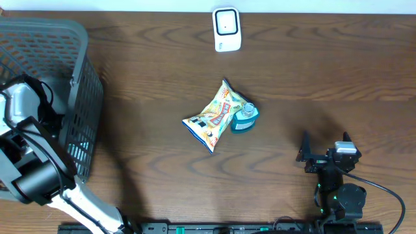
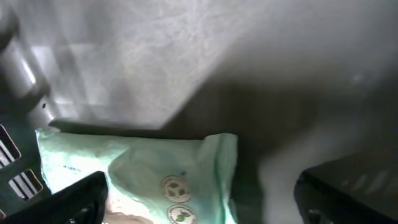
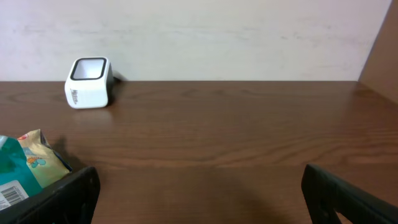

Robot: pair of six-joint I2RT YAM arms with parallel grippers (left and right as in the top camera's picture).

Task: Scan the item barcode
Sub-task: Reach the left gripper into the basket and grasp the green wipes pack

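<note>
Inside basket (image 1: pixel 83 110), left gripper (image 2: pixel 205 198) gapes wide over green pouch (image 2: pixel 155 165). Right gripper (image 3: pixel 199 193) wide, empty, right of snack bag (image 1: pixel 214 117); scanner (image 1: pixel 227 29) at far edge.

Left arm (image 1: pixel 32 172) is reaching up from the near left corner, wrist tilting downward. Left hand (image 2: pixel 199 193) is facing down, its 2 jaws standing wide apart. Right arm (image 1: pixel 341 195) is sitting folded low at the near right. Right hand (image 1: pixel 325 146) is pointing forward, level, jaws fully parted and holding nothing.
</note>
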